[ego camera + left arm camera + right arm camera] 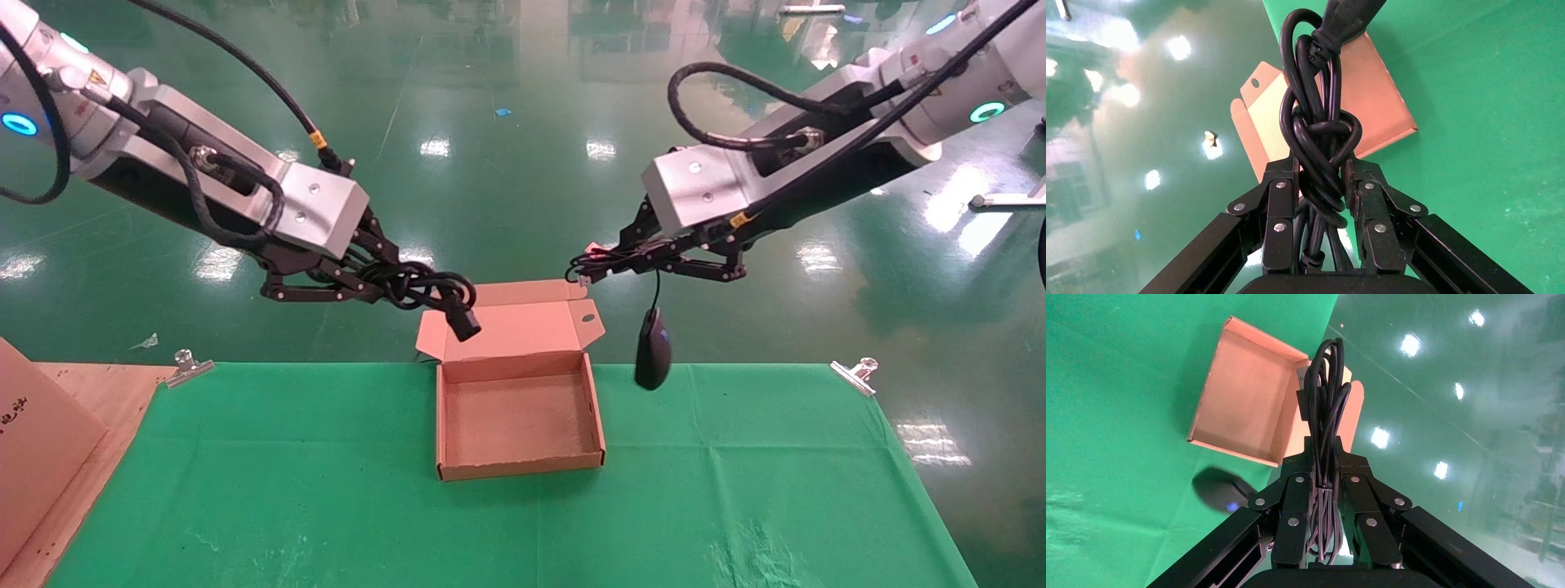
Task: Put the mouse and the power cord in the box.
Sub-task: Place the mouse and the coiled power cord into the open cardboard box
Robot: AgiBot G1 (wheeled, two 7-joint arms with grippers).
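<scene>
Both arms are hanging in the air over the far edge of the table point(245, 457), each with something in its grip. The left gripper point(384, 282) is clamping its fingers point(1281, 233) around the power cord point(429, 292), a thick black knotted bundle, and the chunky plug point(462, 321) is dangling off the end, just in front of the box's raised lid point(523, 327). From the left wrist view the knot point(1321, 153) is sitting right between the two finger pads, squeezed tight.

Over on the other side, the right gripper point(609, 260) is pinching the coiled thin wire point(1324, 404), fingers point(1294, 520) closed narrowly on the loops. The mouse point(653, 349) is hanging free below it on a single strand, a small blue light glowing on its back, suspended just beside the box's right wall and above the green cloth point(735, 457).

The box point(520, 469) is sitting open on the cloth between the two grippers, lid flipped back, brown interior showing and nothing lying inside. Metal clips point(854, 376) are pinning the cloth at the far corners, and a second piece of cardboard point(37, 457) is leaning at the table's left edge.
</scene>
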